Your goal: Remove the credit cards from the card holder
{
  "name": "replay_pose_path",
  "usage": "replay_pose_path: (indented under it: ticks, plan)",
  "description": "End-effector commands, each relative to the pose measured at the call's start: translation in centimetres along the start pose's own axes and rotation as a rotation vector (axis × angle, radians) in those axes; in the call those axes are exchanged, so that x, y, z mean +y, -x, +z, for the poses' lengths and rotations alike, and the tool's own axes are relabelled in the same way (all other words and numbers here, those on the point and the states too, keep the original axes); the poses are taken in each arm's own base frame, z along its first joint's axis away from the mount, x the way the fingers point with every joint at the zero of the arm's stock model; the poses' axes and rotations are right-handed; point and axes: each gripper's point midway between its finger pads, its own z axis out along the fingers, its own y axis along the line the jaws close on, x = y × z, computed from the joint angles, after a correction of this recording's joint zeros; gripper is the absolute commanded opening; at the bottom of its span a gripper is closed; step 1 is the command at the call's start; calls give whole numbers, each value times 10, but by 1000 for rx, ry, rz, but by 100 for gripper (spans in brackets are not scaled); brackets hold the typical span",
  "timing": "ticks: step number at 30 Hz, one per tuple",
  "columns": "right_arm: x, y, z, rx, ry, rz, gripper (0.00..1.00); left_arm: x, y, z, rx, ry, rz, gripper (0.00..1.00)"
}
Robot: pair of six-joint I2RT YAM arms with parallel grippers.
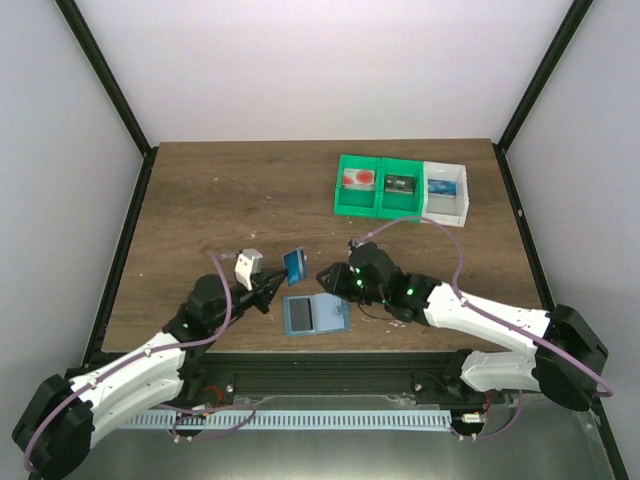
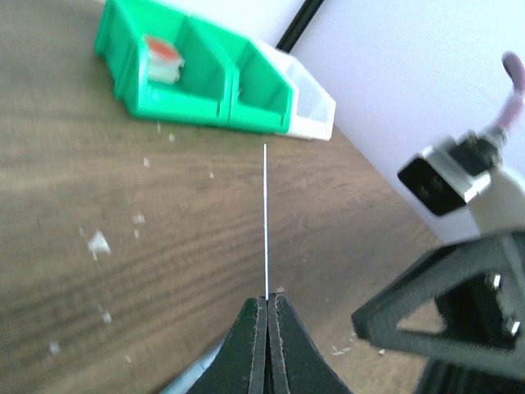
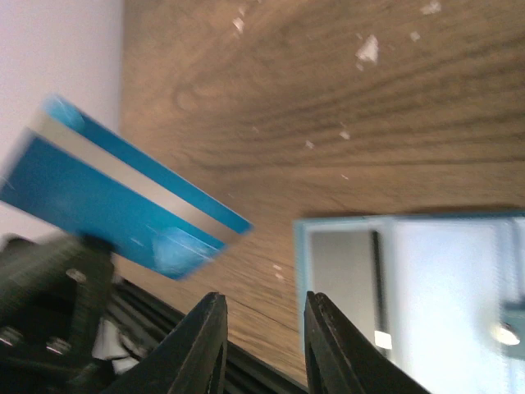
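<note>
The left claw (image 2: 267, 328) was shut tight on a blue credit card (image 1: 294, 264). It pinched the card by its lower edge and held it up in the air above the bench (image 1: 220, 200). In the left wrist view the card was seen from its edge, so it looked like a thin pale line standing straight up between the two dark fingers (image 2: 246, 353). In the right wrist view its flat face showed. It was bright blue with a grey stripe along it, and it was tilted.

The right claw (image 3: 264, 308) was open. There was a gap between its two fingers and nothing was in the gap. It was near the card, just to the right of it, and did not touch it.

The card holder (image 1: 312, 314) lay flat and open on the bench, near the front edge, between the two arms and just below the raised card. It was light blue with two panels. It was not clear whether any cards were in its pockets.

At the far side of the bench stood a green bin (image 1: 378, 207) with two parts. A white bin (image 1: 445, 212) touched its right side. Something red and white lay in the left green part, something dark in the other part, and something blue in the white bin. They were too small to tell what they were.
</note>
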Motion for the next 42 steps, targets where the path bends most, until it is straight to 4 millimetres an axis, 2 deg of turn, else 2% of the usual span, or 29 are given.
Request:
replay_pose_path:
  ticks: [1,5,11,18,24,26,32,37,40,42]
  plan:
    - [31,18,-8,13,35,177,31,-11,18,3,-75,10,272,0]
    - [57,27,-14,13,92,237,36,-8,-2,7,-39,55,354,0]
    - [56,29,-10,34,6,295,38,-16,-13,12,-23,50,445,0]
    - [52,21,-6,71,-5,350,38,-21,-22,14,-2,51,527,0]
    - [57,19,0,91,28,333,37,-26,-34,16,24,40,594,0]
    - [54,16,3,103,11,332,37,-27,-36,16,30,43,603,0]
    - [44,12,6,104,5,327,20,-26,-38,17,33,47,618,0]
    - [37,10,8,103,-20,312,12,-29,-41,21,48,56,657,0]
    - [35,9,9,107,-19,301,1,-28,-43,23,54,66,659,0]
    - [39,10,9,104,7,270,0,-26,-40,23,46,82,644,0]
